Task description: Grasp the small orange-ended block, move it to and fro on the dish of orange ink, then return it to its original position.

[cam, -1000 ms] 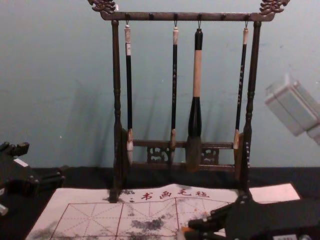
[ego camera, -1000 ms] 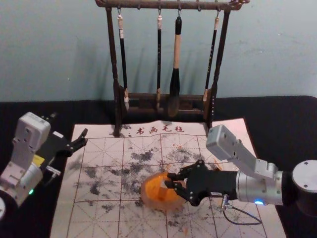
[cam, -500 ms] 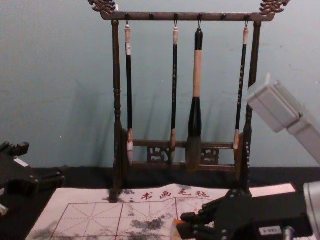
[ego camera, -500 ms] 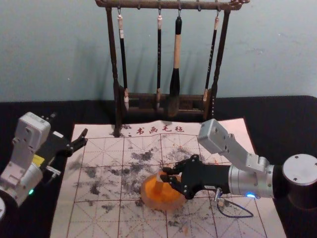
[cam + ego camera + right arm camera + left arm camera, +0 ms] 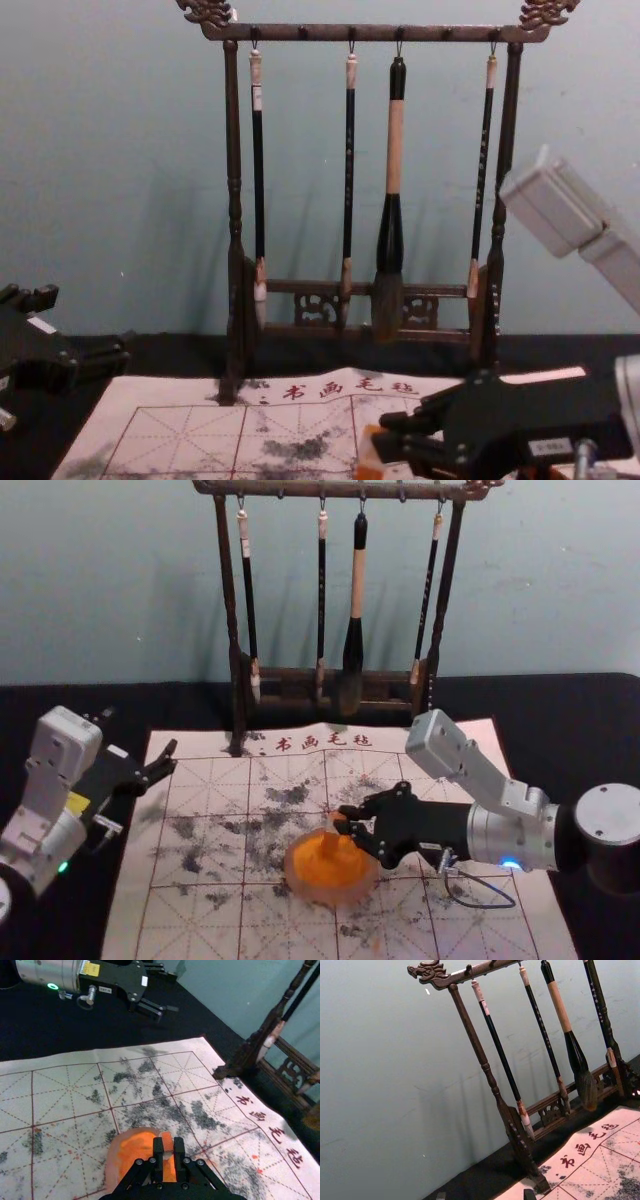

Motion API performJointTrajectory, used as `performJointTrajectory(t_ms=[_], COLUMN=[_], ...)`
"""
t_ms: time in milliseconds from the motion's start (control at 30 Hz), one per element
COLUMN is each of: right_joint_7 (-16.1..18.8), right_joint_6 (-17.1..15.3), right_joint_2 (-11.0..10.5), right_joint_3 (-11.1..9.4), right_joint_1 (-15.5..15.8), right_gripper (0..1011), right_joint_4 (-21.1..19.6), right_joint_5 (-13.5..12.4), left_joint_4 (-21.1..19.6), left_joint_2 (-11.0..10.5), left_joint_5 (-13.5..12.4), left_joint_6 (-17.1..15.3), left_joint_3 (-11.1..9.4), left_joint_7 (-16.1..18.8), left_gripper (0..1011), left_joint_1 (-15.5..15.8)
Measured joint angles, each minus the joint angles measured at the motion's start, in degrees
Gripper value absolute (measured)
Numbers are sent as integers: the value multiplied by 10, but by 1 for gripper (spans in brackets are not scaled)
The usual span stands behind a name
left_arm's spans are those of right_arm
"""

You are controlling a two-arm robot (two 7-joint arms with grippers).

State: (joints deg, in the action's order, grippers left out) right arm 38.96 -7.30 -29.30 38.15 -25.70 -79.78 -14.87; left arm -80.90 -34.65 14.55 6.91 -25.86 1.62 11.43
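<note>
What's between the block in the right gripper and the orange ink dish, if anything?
Nothing visible. The block, held by the right gripper, is right at the dish; the brush rack stands behind, off that path.

Four brushes (image 5: 501, 1052) hanging from dark carved rack (image 5: 481, 1057); marked paper (image 5: 590, 1160) beside its foot.

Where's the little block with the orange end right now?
In the head view, the block is held in the right gripper's fingers, at the far side of the orange ink dish.
</note>
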Motion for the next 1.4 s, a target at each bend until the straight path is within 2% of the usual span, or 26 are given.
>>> performJointTrajectory(t_ms=[367, 867, 1067, 1400], right_joint_7=[0, 13, 18, 20], right_joint_6=[-2, -3, -2, 0], right_joint_2=[-16, -45, -47, -32], right_joint_3=[-11, -17, -11, 3], right_joint_1=[11, 41, 45, 33], right_gripper=[104, 104, 104, 104], right_joint_4=[-17, -60, -66, -53], right_joint_5=[-5, -24, -28, -26], left_joint_4=[0, 0, 0, 0], left_joint_2=[0, 0, 0, 0], left_joint_5=[0, 0, 0, 0], left_joint_6=[0, 0, 0, 0], left_joint_3=[0, 0, 0, 0], left_joint_7=[0, 0, 0, 0], left_gripper=[1001, 1001, 1001, 1001], left_joint_1=[0, 0, 0, 0])
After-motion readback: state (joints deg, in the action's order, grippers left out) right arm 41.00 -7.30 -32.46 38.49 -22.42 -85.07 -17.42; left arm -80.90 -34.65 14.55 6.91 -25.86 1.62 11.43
